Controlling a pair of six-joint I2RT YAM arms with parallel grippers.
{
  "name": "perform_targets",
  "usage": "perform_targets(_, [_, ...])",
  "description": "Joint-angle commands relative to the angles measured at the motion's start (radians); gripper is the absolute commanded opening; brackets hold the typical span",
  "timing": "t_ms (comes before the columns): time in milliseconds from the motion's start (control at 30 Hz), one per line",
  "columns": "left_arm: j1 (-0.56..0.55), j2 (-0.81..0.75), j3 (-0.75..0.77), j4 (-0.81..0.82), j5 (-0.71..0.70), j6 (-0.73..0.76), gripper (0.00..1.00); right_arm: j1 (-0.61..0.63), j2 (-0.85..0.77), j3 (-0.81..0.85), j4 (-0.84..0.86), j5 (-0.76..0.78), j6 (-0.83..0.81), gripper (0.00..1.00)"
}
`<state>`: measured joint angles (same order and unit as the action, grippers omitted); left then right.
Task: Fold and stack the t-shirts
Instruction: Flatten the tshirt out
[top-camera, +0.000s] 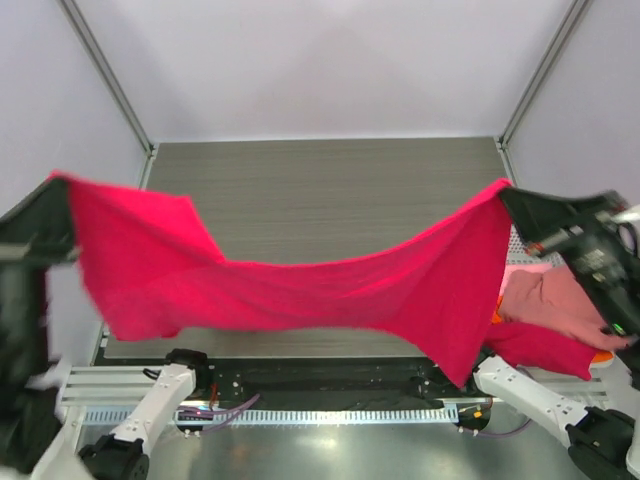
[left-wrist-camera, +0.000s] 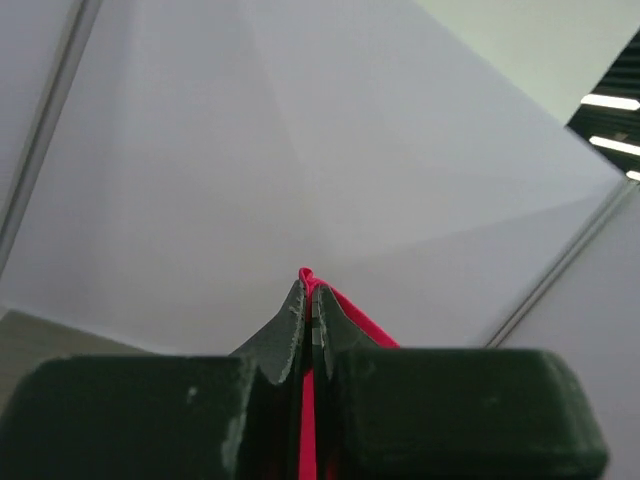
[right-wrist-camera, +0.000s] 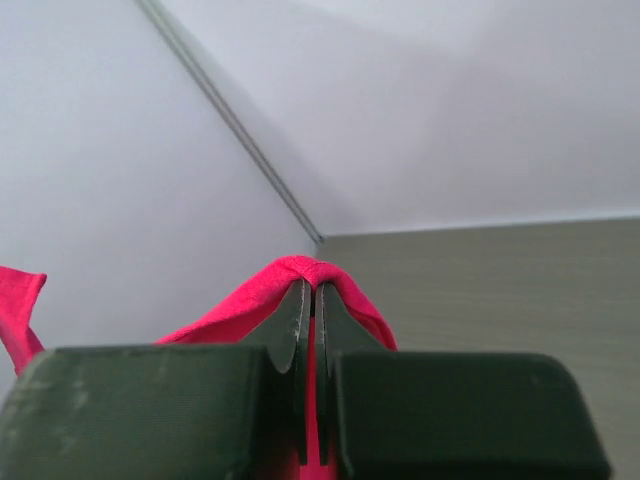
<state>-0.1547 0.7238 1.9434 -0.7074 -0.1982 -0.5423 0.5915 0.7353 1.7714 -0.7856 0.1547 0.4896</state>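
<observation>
Left pincer (top-camera: 62, 182) and right pincer (top-camera: 506, 193) are each shown clamped tight on an edge of one crimson t-shirt (top-camera: 300, 290). Both are raised above the counter (top-camera: 330, 185) and held well apart.

In the left wrist view the fingers (left-wrist-camera: 285, 335) are seen pressed together, with a thin fold of crimson cloth pinched between them and poking out just past the tips. In the right wrist view the same closure is seen, with a thicker fold arched over the tips and down beside the fingers (right-wrist-camera: 290, 330).

The crimson t-shirt is stretched between the two pincers as a sagging band, highest at each grip and lowest about midway between them. A loose flap hangs below the left pincer, and a longer pointed flap hangs below and inward of the right pincer.

The grey wood-grain counter lies beneath and beyond both pincers, bounded by pale walls (top-camera: 320, 60).

Below the right pincer, toward that arm's base, a heap of further shirts is seen. A salmon-pink t-shirt (top-camera: 550, 300) lies on top, a red t-shirt (top-camera: 540, 345) shows at its near edge, and slivers of orange cloth (top-camera: 497, 316) show at the margin.

A small patch of white perforated basket (top-camera: 517, 248) is visible just beside the right pincer; the rest is hidden.
</observation>
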Motion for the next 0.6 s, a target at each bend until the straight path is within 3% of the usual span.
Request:
perform_targets(0, [0.003, 0.15, -0.209, 0.093, -0.027, -0.027, 0.0, -0.002, 0.157, -0.114, 0.025, 0.123, -0.042, 0.01])
perform_targets(167, [0.004, 0.354, -0.314, 0.172, -0.007, -0.077, 0.0, -0.002, 0.291, -0.243, 0.107, 0.351, -0.109, 0.01])
perform_targets(300, [0.004, 0.554, -0.194, 0.181, -0.012, -0.062, 0.0, -0.013, 0.467, -0.213, 0.157, 0.447, -0.183, 0.01])
perform_targets(367, [0.004, 0.667, -0.1, 0.146, -0.048, -0.028, 0.0, -0.047, 0.594, -0.12, 0.172, 0.39, -0.189, 0.01])
perform_targets(400, [0.004, 0.696, 0.016, 0.113, -0.065, -0.013, 0.0, -0.115, 0.636, -0.075, 0.171, 0.332, -0.183, 0.01])
perform_targets(567, [0.004, 0.879, 0.418, 0.048, -0.15, 0.097, 0.0, -0.304, 0.886, 0.285, 0.155, -0.022, -0.093, 0.01])
